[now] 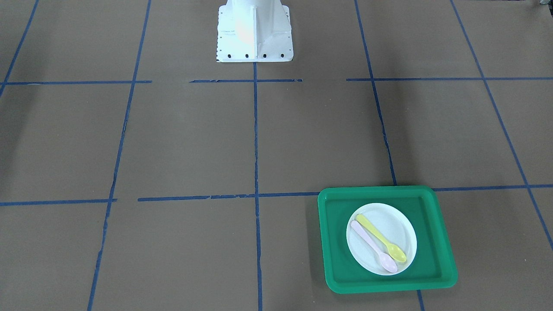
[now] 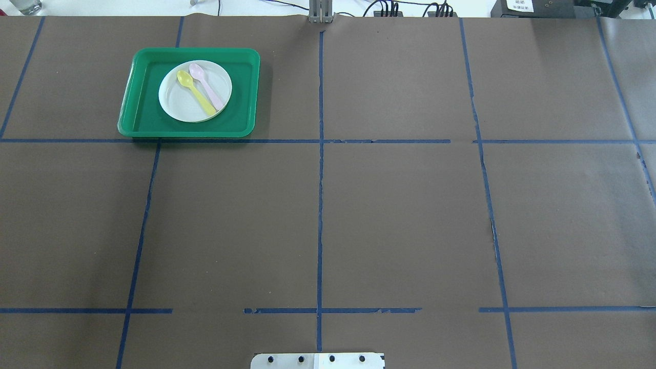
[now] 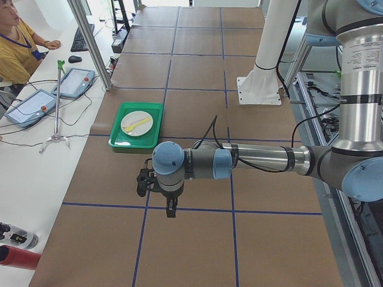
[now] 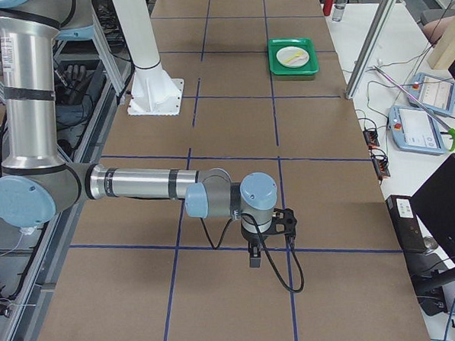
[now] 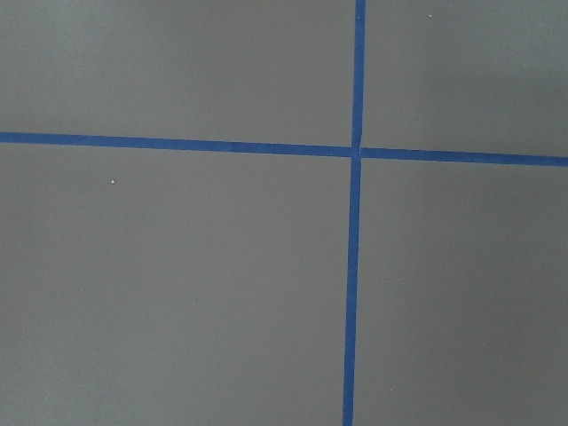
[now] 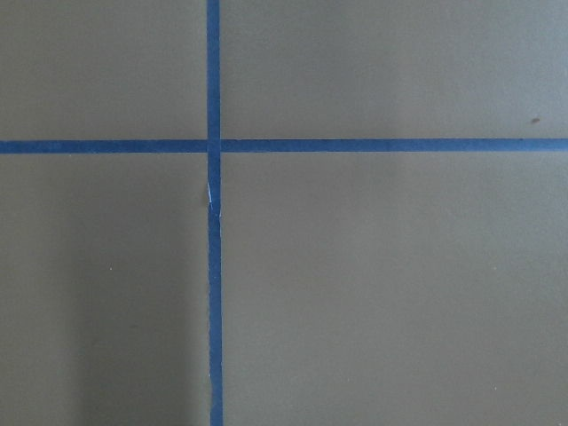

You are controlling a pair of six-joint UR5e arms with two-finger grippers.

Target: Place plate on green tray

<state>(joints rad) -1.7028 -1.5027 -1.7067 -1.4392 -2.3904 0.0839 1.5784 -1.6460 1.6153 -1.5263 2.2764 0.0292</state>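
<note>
The small white plate (image 1: 397,229) lies flat inside the green tray (image 1: 337,242), on the robot's far left part of the table; both also show in the overhead view, plate (image 2: 177,102) and tray (image 2: 141,102). A yellow spoon (image 1: 380,236) and a pink spoon (image 1: 371,244) lie on the plate. My left gripper (image 3: 170,209) shows only in the exterior left view, hanging over bare table well short of the tray. My right gripper (image 4: 253,261) shows only in the exterior right view, far from the tray (image 4: 279,65). I cannot tell whether either is open or shut. Both wrist views show only brown table with blue tape lines.
A white post stands at the table's near edge. A side bench holds teach pendants (image 3: 75,81) and cables, with an operator (image 3: 18,48) sitting by it. A metal post (image 3: 90,42) stands at the table's far edge near the tray.
</note>
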